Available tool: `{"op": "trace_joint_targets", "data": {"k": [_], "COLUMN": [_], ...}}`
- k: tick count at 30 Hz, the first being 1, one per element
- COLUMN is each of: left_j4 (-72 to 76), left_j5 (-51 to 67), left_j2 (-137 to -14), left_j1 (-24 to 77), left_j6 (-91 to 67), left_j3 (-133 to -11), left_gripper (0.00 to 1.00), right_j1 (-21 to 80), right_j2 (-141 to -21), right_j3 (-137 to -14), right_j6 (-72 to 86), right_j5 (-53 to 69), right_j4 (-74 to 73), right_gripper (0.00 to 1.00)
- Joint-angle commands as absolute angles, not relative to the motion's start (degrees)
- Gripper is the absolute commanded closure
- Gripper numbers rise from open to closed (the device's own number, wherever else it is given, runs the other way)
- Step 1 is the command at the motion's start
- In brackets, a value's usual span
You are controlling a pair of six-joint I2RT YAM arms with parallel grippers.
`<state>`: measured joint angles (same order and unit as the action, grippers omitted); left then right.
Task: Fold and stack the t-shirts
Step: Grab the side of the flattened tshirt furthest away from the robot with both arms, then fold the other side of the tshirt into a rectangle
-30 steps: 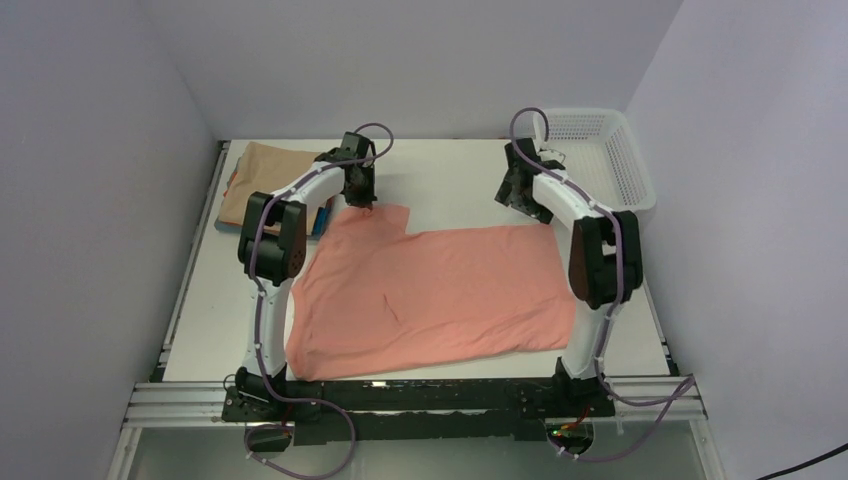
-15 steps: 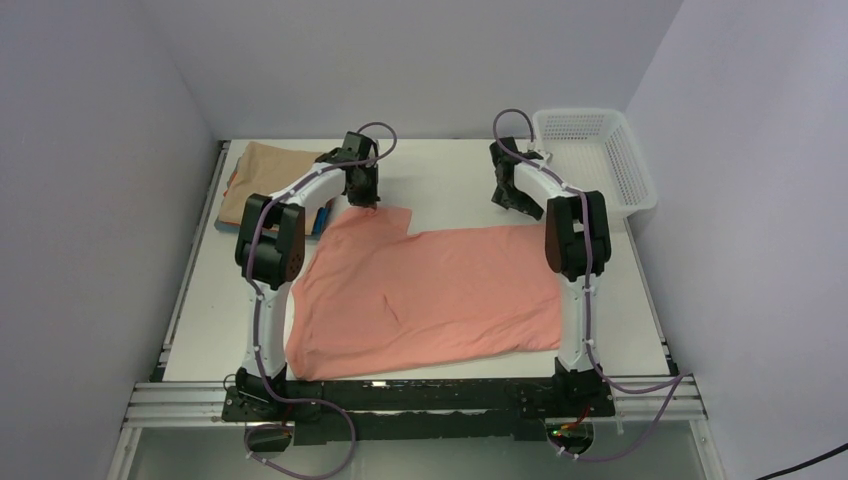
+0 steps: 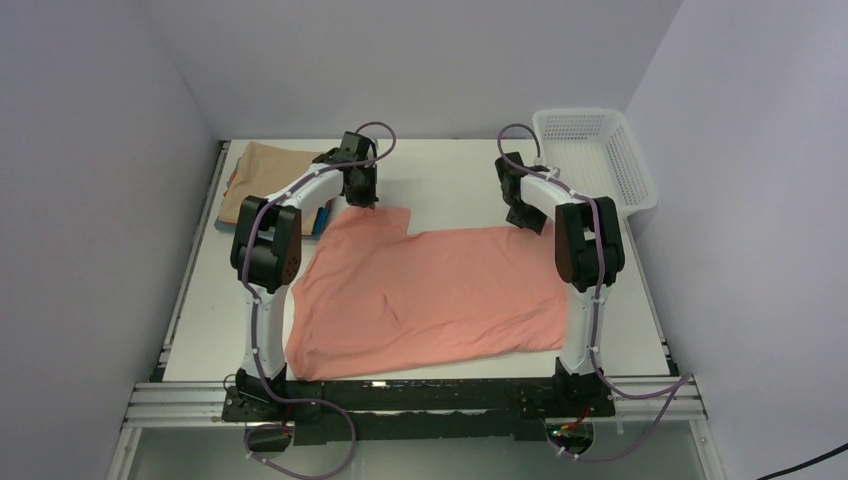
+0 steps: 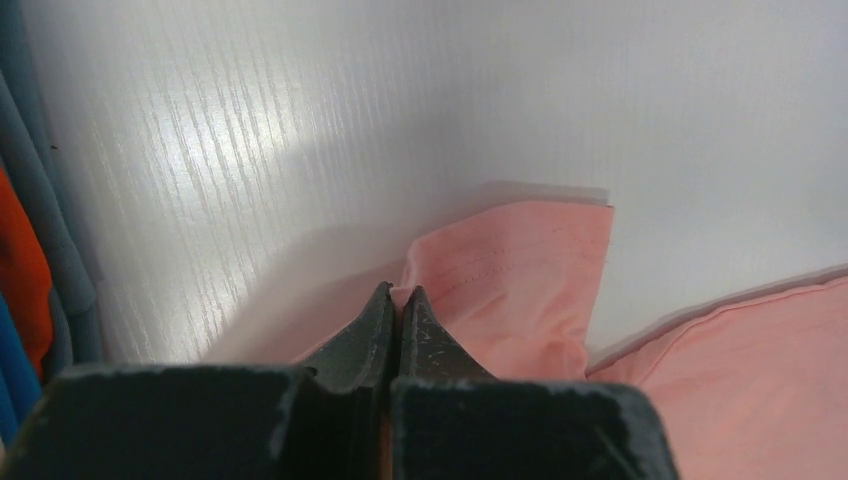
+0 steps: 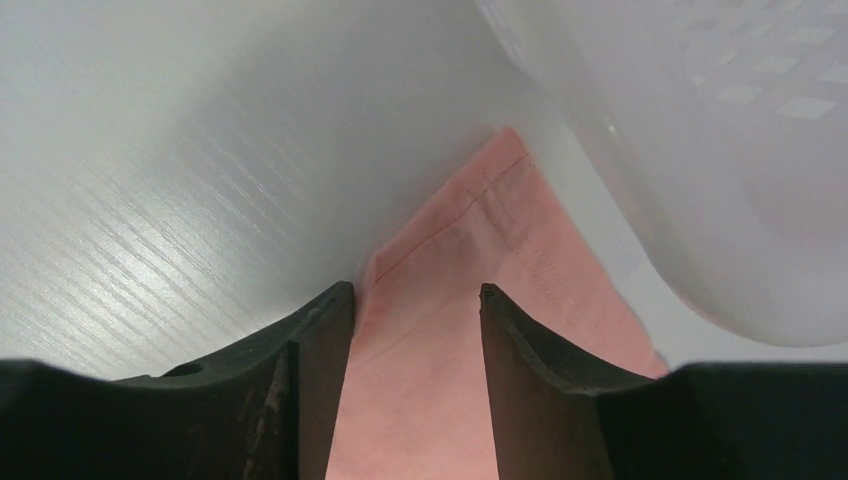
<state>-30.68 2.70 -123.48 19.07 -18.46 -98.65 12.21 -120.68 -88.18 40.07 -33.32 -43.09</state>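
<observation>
A salmon-pink t-shirt [image 3: 430, 290] lies spread flat across the table. My left gripper [image 3: 365, 200] is at its far left sleeve, shut on a pinch of the pink cloth [image 4: 520, 260] held between the fingertips [image 4: 400, 295]. My right gripper [image 3: 520, 220] is lowered at the shirt's far right corner [image 5: 480, 230]. Its jaws stand apart [image 5: 415, 290], straddling the hemmed corner without pinching it. A folded tan t-shirt [image 3: 265, 170] tops a stack at the far left. Blue and orange folded edges [image 4: 20, 330] show beside the left wrist.
A white mesh basket [image 3: 600, 160] stands at the far right corner, its wall [image 5: 700, 150] close beside my right gripper. The white table [image 3: 450, 180] shows bare behind the shirt. Walls enclose the table on three sides.
My right arm has come down onto the shirt's far right corner, its jaws narrowing. The left gripper has kept its grip and place.
</observation>
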Motion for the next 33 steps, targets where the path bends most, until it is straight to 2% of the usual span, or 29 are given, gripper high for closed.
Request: {"op": "trace_joint_targets", "data": {"k": [1, 5, 10, 13, 15, 23, 33], "left_j4": [-28.87, -27.77, -26.57, -26.60, -26.23, -19.69, -11.87], "left_j5": [2.72, 2.74, 3.45, 3.51, 3.51, 7.04, 11.30], "left_j2": [-119.54, -118.55, -117.55, -117.37, -116.90, -110.98, -100.73], "left_j1": [19.34, 19.34, 19.29, 19.29, 19.33, 19.33, 20.29], "left_j6": [-16.66, -16.09, -16.24, -16.30, -16.06, -11.11, -7.91], "left_j3": [-97.73, -96.69, -95.88, -95.84, -95.40, -87.24, -73.92], "left_gripper": [1.00, 1.00, 1.00, 1.00, 1.00, 1.00, 1.00], "right_j1": [11.96, 11.95, 11.96, 11.95, 11.97, 12.14, 14.43], "right_j2": [-121.21, -121.11, -121.71, -122.06, -121.67, -114.03, -101.94], "right_j3": [-88.95, -88.68, -87.88, -87.41, -86.93, -83.46, -72.60], "right_j6": [39.90, 40.07, 41.43, 42.02, 42.44, 38.35, 34.65], "right_j5": [-34.90, -35.41, -34.73, -34.59, -34.75, -32.71, -28.81], "right_j4": [-42.76, -41.70, -41.51, -41.18, -40.53, -35.17, -30.75], "right_gripper": [0.52, 0.70, 0.71, 0.83, 0.99, 1.00, 1.00]}}
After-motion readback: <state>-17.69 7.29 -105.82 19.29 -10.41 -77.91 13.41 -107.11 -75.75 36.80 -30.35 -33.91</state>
